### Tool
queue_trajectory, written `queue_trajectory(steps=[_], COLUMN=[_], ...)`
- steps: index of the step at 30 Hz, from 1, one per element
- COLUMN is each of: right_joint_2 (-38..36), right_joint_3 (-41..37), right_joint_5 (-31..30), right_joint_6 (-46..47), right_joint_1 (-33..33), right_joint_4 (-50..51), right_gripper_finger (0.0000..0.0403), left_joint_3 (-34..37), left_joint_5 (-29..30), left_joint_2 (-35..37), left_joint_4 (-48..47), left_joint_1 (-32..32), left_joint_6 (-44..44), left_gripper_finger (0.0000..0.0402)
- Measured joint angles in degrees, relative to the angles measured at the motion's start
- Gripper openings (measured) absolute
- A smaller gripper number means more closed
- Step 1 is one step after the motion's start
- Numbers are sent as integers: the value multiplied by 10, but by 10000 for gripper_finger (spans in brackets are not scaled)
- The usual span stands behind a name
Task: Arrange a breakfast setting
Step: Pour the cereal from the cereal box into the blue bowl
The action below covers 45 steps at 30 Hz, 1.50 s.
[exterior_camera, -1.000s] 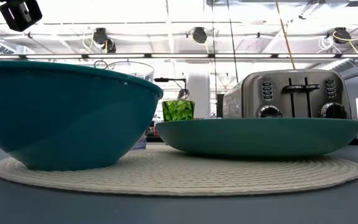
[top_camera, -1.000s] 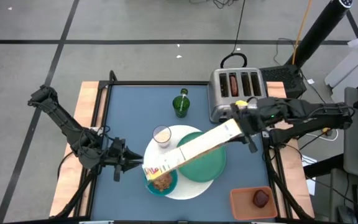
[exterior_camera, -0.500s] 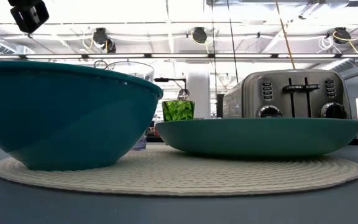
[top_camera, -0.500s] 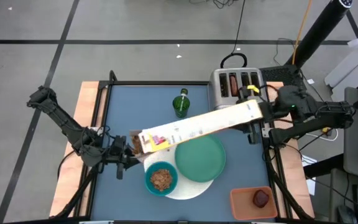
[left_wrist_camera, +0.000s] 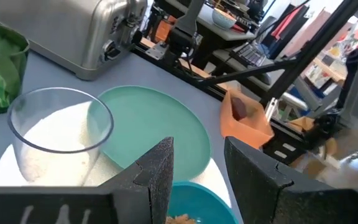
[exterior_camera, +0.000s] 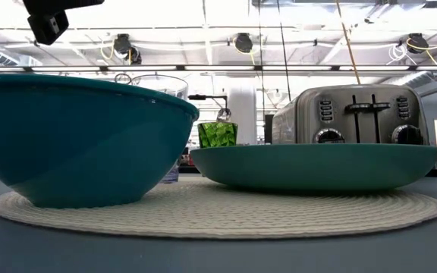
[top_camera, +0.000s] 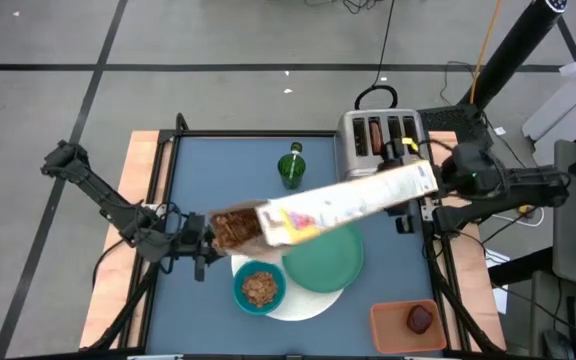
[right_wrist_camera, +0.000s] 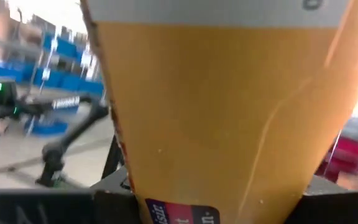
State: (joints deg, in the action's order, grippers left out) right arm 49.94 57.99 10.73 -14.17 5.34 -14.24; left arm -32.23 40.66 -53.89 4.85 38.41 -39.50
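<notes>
Above the white round mat, a cereal box is clasped by the right gripper. Cereal is already in the teal bowl; setting the box aside is judged next. The left gripper waits parted beside the glass

The long cereal box, held above the tabletop, covers the small clear milk glass in the high view and hides part of the green dinner plate and the large white round disc. The box's open end is smeared by motion, so its print cannot be read. The right gripper's fingers sit behind the box near the toaster; in the right wrist view the box fills nearly everything. In the low view the teal bowl is cut off at the picture's edge, and its contents, perhaps cereal, are out of sight there.
</notes>
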Motion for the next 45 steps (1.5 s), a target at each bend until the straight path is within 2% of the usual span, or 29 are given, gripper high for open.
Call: queue_trajectory(steps=[7,10,14,18,25,32,38,41,45], right_joint_2=[-34,-34,-35,-34,-28,-13,0,4,4], right_joint_3=[-202,-267,-332,-384,-458,-472,-472,-472,-472], right_joint_5=[2,-3,-33,-40,-65,-63,-63,-63,-63], right_joint_6=[31,64,95,107,141,150,149,148,150], right_joint_1=[0,0,0,-1,0,0,0,0,0], right_joint_4=[-347,-438,-509,-561,-651,-664,-660,-658,-658], right_gripper_finger=[176,176,176,176,176,176,176,176,176], left_joint_3=[0,0,0,0,0,0,0,0,0], left_joint_5=[0,0,0,0,0,-1,-56,-61,-61], left_joint_2=[-24,-37,-52,-64,-100,-114,-115,-115,-115], left_joint_4=[57,93,121,151,261,345,362,364,364], left_joint_1=[-14,-19,-23,-33,-72,-118,-151,-161,-177], left_joint_6=[51,72,92,99,147,164,199,200,199], left_gripper_finger=[149,149,149,149,149,150,152,172,228])
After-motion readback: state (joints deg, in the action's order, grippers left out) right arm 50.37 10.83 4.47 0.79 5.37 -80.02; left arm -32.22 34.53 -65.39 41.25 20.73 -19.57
